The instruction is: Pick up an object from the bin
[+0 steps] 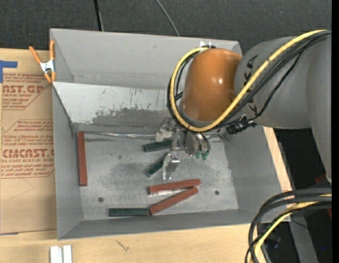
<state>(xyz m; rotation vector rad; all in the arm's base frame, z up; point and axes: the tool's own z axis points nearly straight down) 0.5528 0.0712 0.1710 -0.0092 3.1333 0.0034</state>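
Where the tool [173,153] hangs low inside the grey bin [103,53], beneath the arm's orange cover [210,84], two dark green sticks lie just to its left: the upper green stick [154,146] and the lower green stick [154,169] (whether it grips either, or stands spread or pressed together, I cannot tell). A pair of red-brown sticks [174,193] lies near, below the tool. A long red-brown stick [82,159] lies well to its left.

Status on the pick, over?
Gripper low at mid-bin. Two dark green sticks right beside it, none seen held. Red-brown sticks nearby, clear of it.
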